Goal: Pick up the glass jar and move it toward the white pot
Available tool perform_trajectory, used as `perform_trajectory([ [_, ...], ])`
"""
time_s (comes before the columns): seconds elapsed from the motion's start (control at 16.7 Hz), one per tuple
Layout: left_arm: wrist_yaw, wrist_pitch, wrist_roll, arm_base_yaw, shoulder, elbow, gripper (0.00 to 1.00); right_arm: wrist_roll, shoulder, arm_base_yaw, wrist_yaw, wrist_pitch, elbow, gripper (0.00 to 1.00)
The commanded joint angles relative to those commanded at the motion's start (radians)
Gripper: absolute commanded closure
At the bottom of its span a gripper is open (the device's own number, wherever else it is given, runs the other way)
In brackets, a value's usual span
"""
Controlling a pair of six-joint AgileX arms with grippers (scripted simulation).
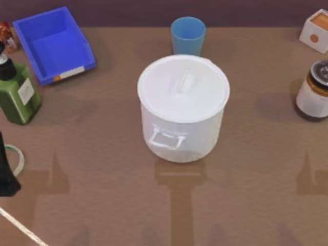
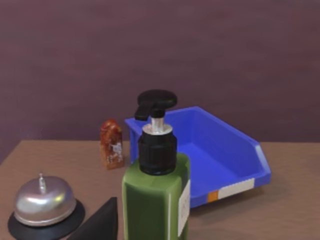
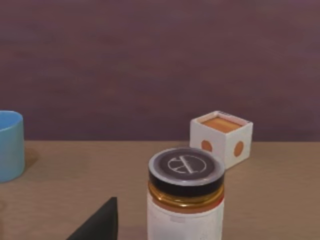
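The glass jar, with dark lid, amber bands and white label, stands upright at the table's right edge. In the right wrist view the jar is close in front of the camera. Of my right gripper only one dark finger shows there, beside the jar and apart from it; the jaws look open, holding nothing. The big white pot, lid on, stands in the middle of the table, well left of the jar. My left gripper is parked at the left edge, open, in front of the green bottle.
A light blue cup stands behind the pot. A white-and-orange box sits behind the jar. At the left are a blue bin, the green pump bottle, a silver bell and a small red-brown figure.
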Motion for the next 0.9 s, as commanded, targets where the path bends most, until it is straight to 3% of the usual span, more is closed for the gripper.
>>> perform_trajectory([
  [0.42, 0.0, 0.0, 0.0, 0.0, 0.0, 0.0, 0.0, -0.012, 0.143, -0.005, 0.005, -0.086, 0.141, 0.0],
  [0.9, 0.0, 0.0, 0.0, 0.0, 0.0, 0.0, 0.0, -0.071, 0.777, -0.016, 0.014, -0.479, 0.736, 0.0],
])
